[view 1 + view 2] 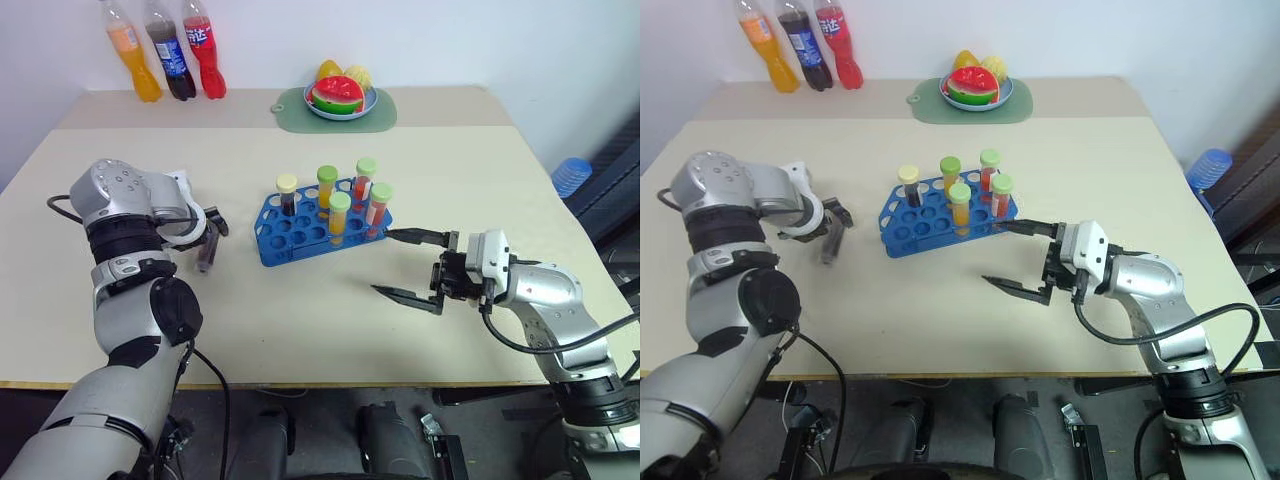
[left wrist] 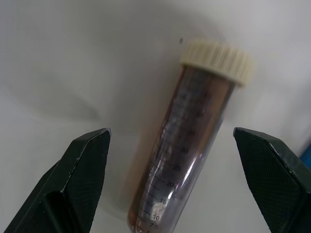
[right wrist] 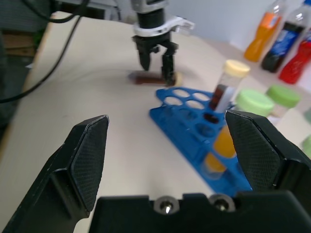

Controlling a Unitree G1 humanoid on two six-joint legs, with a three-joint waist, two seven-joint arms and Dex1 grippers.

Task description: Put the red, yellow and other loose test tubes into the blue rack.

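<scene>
Your left gripper (image 2: 170, 184) hangs over the last loose test tube (image 2: 194, 141), fingers spread wide with nothing held yet. That tube (dark brown, cream cap) lies flat on the bench (image 1: 330, 310), at about 9 o'clock from the blue rack (image 1: 300, 228), where five capped tubes already stand. Expect it to be light, rigid and slick, and apt to roll. Pinch it across the mid-barrel, not the cap. Your right gripper (image 1: 410, 266) waits at 4 o'clock of the rack, fingers wide apart, holding nothing.
</scene>
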